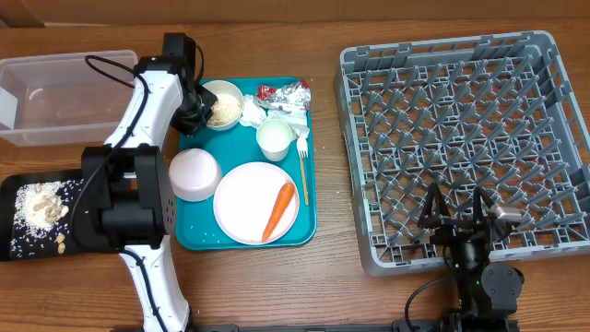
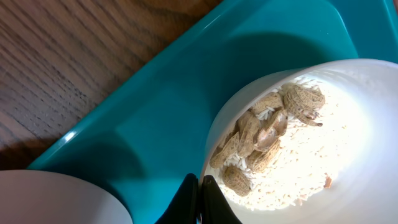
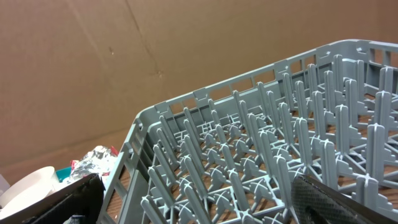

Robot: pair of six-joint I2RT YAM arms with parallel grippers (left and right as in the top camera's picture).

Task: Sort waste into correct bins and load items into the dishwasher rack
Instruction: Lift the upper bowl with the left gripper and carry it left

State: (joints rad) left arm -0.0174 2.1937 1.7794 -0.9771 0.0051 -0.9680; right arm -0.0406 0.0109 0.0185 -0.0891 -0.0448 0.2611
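A white bowl of beige food bits sits at the back left of the teal serving tray. My left gripper is shut on that bowl's near rim. On the same tray are an upturned white bowl, a white cup, a yellow-handled fork, crumpled napkins, a foil wrapper and a plate with the carrot on it. My right gripper hangs open and empty over the front of the grey dishwasher rack.
A clear tub stands at the back left. A black tray at the front left holds beige food bits. The rack's upright pegs fill the right wrist view, with the foil wrapper beyond its corner.
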